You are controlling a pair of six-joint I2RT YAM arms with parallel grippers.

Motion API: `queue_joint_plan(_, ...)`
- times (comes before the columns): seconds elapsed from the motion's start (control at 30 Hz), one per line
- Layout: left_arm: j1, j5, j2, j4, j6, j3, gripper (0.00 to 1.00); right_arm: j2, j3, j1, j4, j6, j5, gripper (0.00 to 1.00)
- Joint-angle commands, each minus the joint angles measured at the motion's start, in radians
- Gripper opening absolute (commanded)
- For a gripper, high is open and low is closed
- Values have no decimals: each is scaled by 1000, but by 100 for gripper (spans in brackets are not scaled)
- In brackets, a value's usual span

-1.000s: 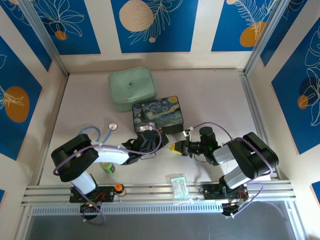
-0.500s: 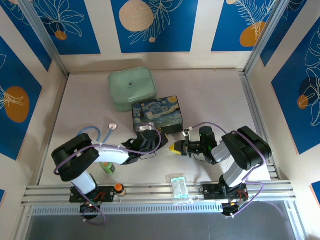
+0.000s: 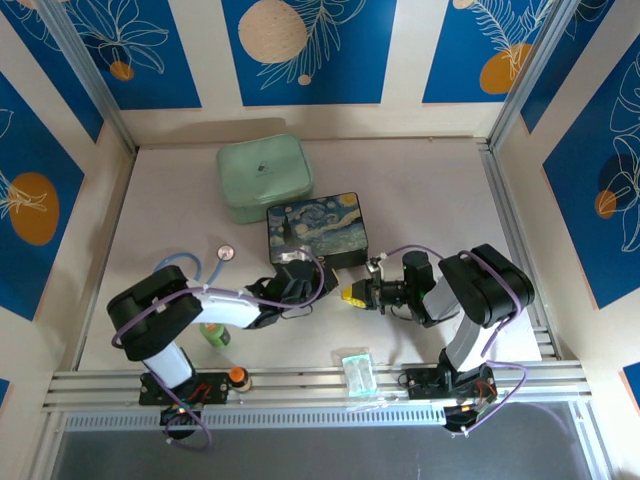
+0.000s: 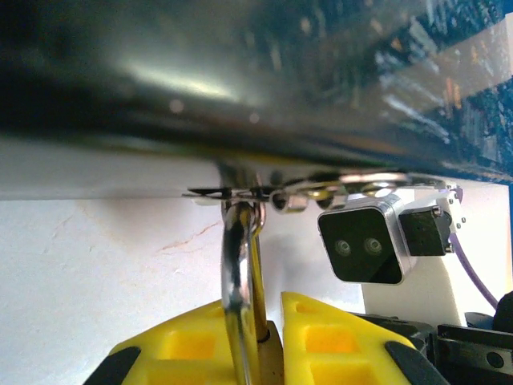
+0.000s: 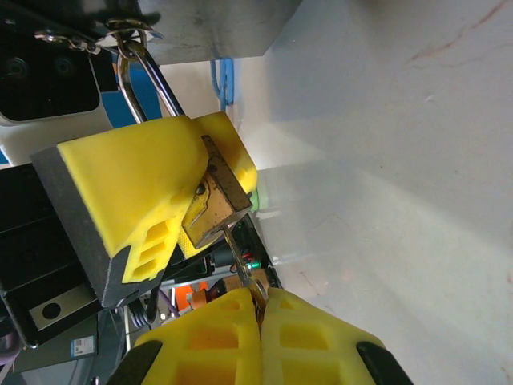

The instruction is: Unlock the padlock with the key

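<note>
The left hand (image 4: 270, 333) has its yellow padded fingers closed almost together on the small brass-gold padlock (image 4: 235, 273). They pinch the lock's body from both sides. The padlock's thin silver shackle rises from between them to the metal clasp on the underside edge of the dark starry-night painted box (image 3: 318, 225). In the right wrist view the padlock (image 5: 215, 192) sits tilted against the left hand's yellow pad, its bottom face turned toward the right hand (image 5: 260, 309). The right hand is fully closed, its two yellow fingertips pressed together on the head of the thin silvery key (image 5: 238, 250). The key's shaft runs up to the padlock's bottom face and meets it; how deep it sits cannot be told.

From above, the two hands face each other just in front of the painted box, on a pale, faintly marbled worktop (image 3: 420, 190). A mint-green rounded case (image 3: 263, 175) lies behind the box, and a small round silver disc (image 3: 226, 253) rests to the left. The walls around carry blue and white panels with leaf drawings and orange circles.
</note>
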Motion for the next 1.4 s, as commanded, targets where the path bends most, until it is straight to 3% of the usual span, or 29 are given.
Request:
queue_joint_plan(0.0, -33, 139, 22, 103, 7, 40, 0, 9, 47, -7, 53, 3, 4, 0)
queue_joint_plan(0.23, -45, 155, 18, 84, 18, 60, 0, 23, 39, -60, 71, 9, -19, 0)
queue_joint_plan(0.57, -52, 174, 72, 113, 14, 77, 0, 62, 37, -52, 147, 41, -26, 0)
queue_joint_plan(0.8, -59, 183, 48, 144, 27, 69, 0, 132, 34, -95, 282, 106, -50, 0)
queue_joint_plan(1.37, -87, 199, 86, 49, 19, 119, 0, 74, 13, -104, 299, 133, 68, 0)
